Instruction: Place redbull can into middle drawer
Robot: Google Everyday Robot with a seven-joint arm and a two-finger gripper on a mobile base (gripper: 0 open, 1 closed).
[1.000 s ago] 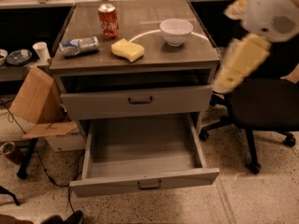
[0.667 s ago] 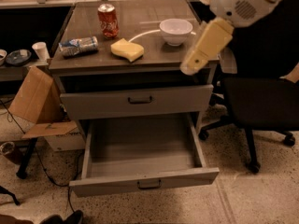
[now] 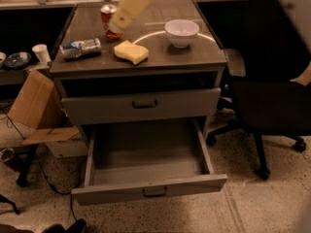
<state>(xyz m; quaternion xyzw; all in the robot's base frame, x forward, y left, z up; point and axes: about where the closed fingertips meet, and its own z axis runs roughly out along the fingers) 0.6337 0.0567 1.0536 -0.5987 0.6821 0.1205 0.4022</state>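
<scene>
The redbull can (image 3: 80, 48) lies on its side at the left of the cabinet top, silver and blue. My gripper (image 3: 116, 26) is at the end of the cream arm that reaches down from the top of the view. It hangs over the back left of the top, in front of the red soda can, to the right of and behind the redbull can and apart from it. The middle drawer (image 3: 146, 166) is pulled far out below, its grey floor bare, its front with a dark handle (image 3: 154, 192) nearest me.
A red soda can (image 3: 108, 14), a yellow sponge (image 3: 130, 51) and a white bowl (image 3: 181, 32) stand on the cabinet top (image 3: 194, 57). The upper drawer (image 3: 145, 104) is slightly out. A black office chair (image 3: 272, 81) is at the right, a cardboard box (image 3: 34, 103) at the left.
My arm has swung from the right side of the cabinet leftward across the top, past the bowl, to the back left by the red soda can. The cans, sponge and drawers have not moved.
</scene>
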